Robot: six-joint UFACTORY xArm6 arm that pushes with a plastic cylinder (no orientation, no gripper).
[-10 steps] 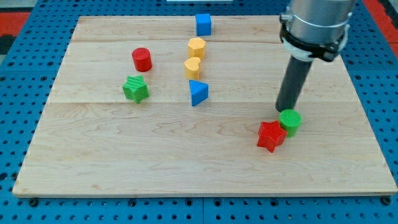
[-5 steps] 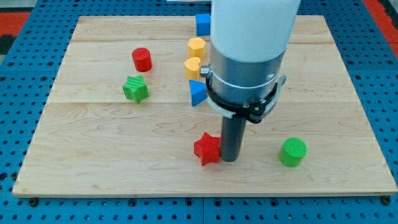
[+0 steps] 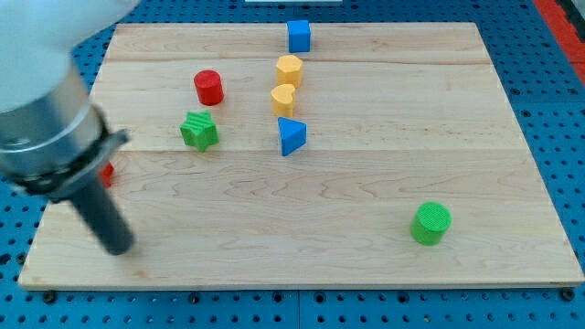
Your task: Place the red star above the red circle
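Note:
The red circle (image 3: 208, 87) stands on the wooden board at the upper left. The red star (image 3: 108, 174) shows only as a small red sliver at the board's left side, mostly hidden behind my arm. My tip (image 3: 120, 249) is at the board's lower left, below and slightly right of the red star, blurred by motion.
A green star (image 3: 199, 131) sits below the red circle. A yellow hexagon (image 3: 289, 69), a yellow heart (image 3: 283, 99) and a blue triangle (image 3: 292, 135) form a column at the centre. A blue cube (image 3: 299, 36) is at the top, a green circle (image 3: 430, 223) at lower right.
My tip has swept from the board's right, across the bottom, to the lower left. The red star was pushed from beside the green circle to the far left. The green circle shifted down slightly.

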